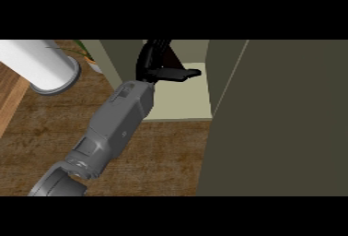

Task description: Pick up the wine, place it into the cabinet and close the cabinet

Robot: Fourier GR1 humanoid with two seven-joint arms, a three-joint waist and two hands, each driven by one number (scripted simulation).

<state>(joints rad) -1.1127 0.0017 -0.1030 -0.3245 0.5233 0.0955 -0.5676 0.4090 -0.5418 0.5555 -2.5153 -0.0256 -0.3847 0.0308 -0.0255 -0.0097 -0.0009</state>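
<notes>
My left forearm (pixel 119 124) comes in from the lower left and reaches into the open cabinet. Its black hand (pixel 158 73) is over the pale cabinet shelf (pixel 183 101), fingers curled upward and thumb pointing right. A dark brown shape, the wine bottle (pixel 172 55), shows between the curled fingers and the cabinet's back; most of it is hidden by the hand. The olive cabinet door (pixel 285 120) stands open at the right and fills that side of the view. My right hand does not show.
A big white cylinder with a grey rim (pixel 41 64) lies at the upper left. A small potted plant (pixel 89 57) stands behind it beside the cabinet's left wall. The wooden counter (pixel 163 152) spreads below the shelf.
</notes>
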